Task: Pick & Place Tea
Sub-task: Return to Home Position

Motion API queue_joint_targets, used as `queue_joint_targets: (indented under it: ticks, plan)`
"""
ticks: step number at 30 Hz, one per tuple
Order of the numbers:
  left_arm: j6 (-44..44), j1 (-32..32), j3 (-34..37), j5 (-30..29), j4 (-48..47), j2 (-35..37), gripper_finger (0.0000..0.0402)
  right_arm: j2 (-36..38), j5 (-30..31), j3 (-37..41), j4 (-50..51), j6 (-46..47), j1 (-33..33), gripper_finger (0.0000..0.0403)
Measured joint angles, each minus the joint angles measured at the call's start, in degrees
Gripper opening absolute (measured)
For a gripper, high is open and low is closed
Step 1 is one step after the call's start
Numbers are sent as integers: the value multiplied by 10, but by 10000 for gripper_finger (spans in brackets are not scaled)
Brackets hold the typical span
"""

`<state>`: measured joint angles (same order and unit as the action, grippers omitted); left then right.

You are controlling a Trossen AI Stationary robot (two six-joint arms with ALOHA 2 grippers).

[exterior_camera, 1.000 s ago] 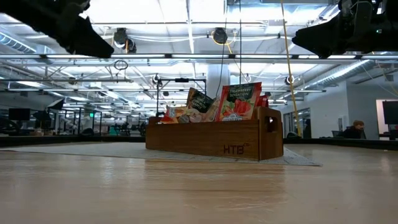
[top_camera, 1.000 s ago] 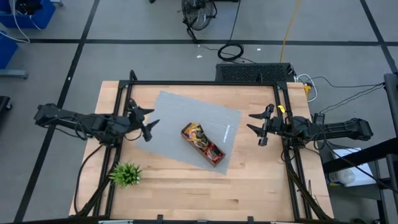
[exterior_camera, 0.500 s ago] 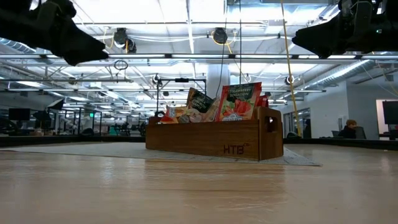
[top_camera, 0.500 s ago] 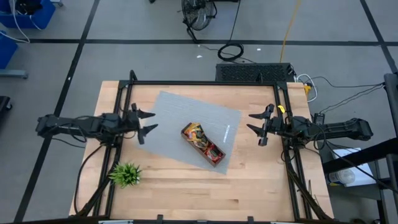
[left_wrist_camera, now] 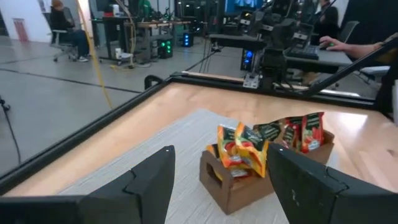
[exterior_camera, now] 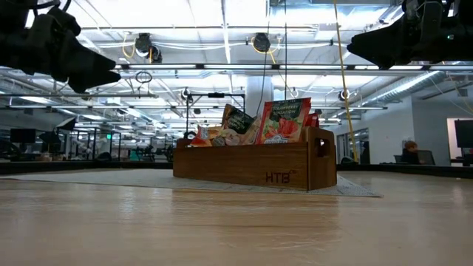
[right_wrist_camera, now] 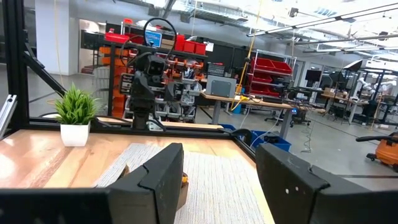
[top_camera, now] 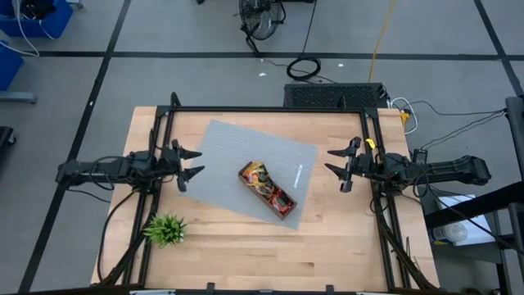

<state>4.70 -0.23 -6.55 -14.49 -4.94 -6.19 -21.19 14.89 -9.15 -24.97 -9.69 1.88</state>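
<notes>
The tea sachets (top_camera: 262,182) stand on edge in the brown wooden tray (top_camera: 287,210), red and orange-yellow prints poking above its rim (exterior_camera: 284,120). The tray rests flat on a grey mat (top_camera: 237,143) at the table's middle. My left gripper (top_camera: 196,161) hovers open above the mat's left edge and points at the tray; its wrist view shows the sachets (left_wrist_camera: 244,144) between the spread fingers. My right gripper (top_camera: 330,161) hovers open off the mat's right corner, also facing the tray. Neither touches anything.
A small green spiky plant (top_camera: 166,229) in a white pot sits near the table's near left corner, also visible as the plant (right_wrist_camera: 74,111). A black frame (top_camera: 270,109) runs along the table's far, left and right sides. Bare wood (top_camera: 270,254) lies between mat and near edge.
My left arm has sunk a little and turned, its gripper staying open. The right arm, tray and sachets have kept still.
</notes>
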Motion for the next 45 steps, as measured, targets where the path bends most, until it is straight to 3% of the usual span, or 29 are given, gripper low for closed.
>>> queue_joint_targets:
  ticks: [28,35,39,43,45]
  plan:
    - [8,13,5,62,-73,59,253,0,0,0,0,0,0,185]
    - [-31,26,5,163,-74,59,253,0,0,0,0,0,0,185]
    - [-23,39,5,142,-73,59,253,0,0,0,-1,2,0,185]
    - [-12,49,4,140,-75,59,253,1,-2,0,-2,87,1,185]
    - [-11,51,4,140,-86,57,253,3,-10,0,0,82,1,185]
